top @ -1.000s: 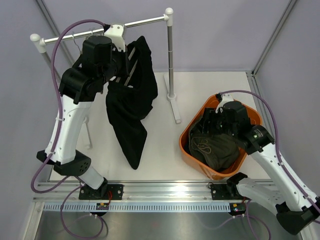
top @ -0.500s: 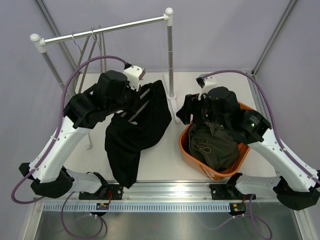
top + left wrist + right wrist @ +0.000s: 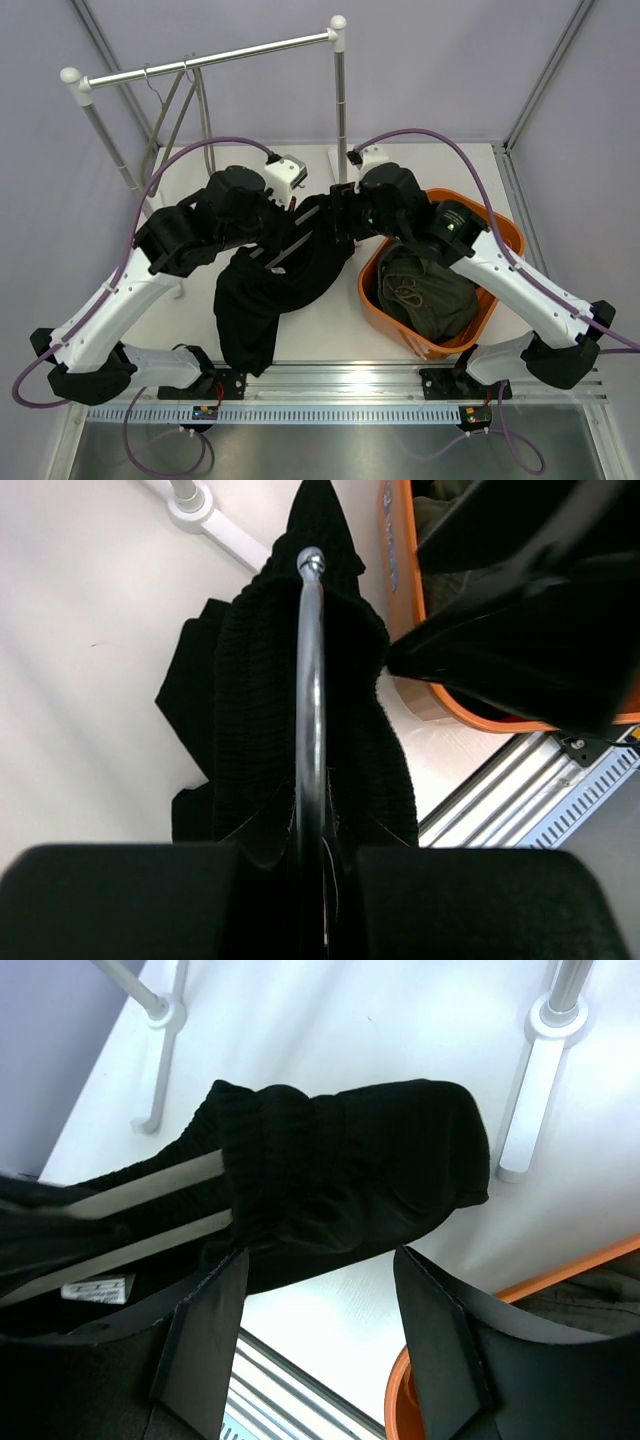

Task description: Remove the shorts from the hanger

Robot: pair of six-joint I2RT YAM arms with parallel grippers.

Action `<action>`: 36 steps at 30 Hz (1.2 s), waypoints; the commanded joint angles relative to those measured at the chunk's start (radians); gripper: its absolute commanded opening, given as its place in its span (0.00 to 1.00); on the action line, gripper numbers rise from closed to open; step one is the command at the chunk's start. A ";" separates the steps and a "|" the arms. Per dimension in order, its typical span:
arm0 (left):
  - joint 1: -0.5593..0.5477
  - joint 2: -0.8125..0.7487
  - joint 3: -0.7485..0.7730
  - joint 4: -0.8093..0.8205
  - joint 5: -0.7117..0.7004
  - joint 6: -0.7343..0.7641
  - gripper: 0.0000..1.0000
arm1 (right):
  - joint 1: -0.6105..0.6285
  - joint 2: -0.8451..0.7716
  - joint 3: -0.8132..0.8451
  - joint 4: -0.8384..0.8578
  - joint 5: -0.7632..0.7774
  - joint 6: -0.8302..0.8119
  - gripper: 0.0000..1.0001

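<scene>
The black shorts (image 3: 262, 300) hung on a hanger (image 3: 310, 670) out over the counter (image 3: 330, 335), in front of the rack and well apart from its rail (image 3: 250, 50). You had them between the two arms, the waistband bunched along the hanger's bar and the legs drooping toward the near edge. Whether the leg ends touched the counter, I cannot tell.

At the far left, two wire hangers (image 3: 168, 115) hung on the rail.

Your left tool (image 3: 312, 865) was pressed together on the hanger, pinching its metal bar, with black fabric gathered on both sides of the fingers (image 3: 120, 900). The bar ran away from that tool to a rounded tip at the far end of the waistband.

Just to the right, your right tool (image 3: 320, 1260) stood spread. The waistband's end lay just ahead of its fingers (image 3: 205, 1345), and they gripped nothing.

Farther right, an orange basket (image 3: 505, 230) sat on the counter, just beside the right edge of the black shorts. The olive-grey shorts (image 3: 430, 295) lay crumpled inside it, their drawstring showing on top.
</scene>
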 commanded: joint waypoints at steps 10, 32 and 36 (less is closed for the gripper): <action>-0.047 -0.037 0.009 0.072 0.041 -0.003 0.00 | 0.021 0.076 0.100 0.020 0.050 -0.008 0.67; -0.047 0.007 0.064 0.030 -0.022 0.014 0.00 | 0.101 -0.008 0.066 0.013 0.074 0.012 0.69; -0.047 0.012 0.078 0.023 -0.021 0.016 0.00 | 0.101 0.039 0.081 0.019 0.071 0.004 0.70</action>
